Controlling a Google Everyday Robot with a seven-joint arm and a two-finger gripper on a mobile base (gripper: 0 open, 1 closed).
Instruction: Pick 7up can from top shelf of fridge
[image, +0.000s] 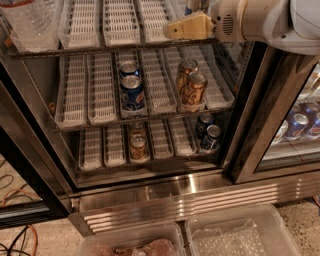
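Currently hand (168, 31) at top shelf (100, 50), can obscured.

claw (171, 31): matt tan plastic, at top shelf (100, 50); trays (120, 20): translucent white plastic; fridge base (200, 199): ribbed shiny steel

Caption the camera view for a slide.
Gripper at the front edge of the fridge top shelf, above blue cans and gold-brown cans on the rack below.

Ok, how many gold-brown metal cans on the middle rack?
2, sharing one lane: front can, second can behind it. More may hide. End effector hovers by the top rack.
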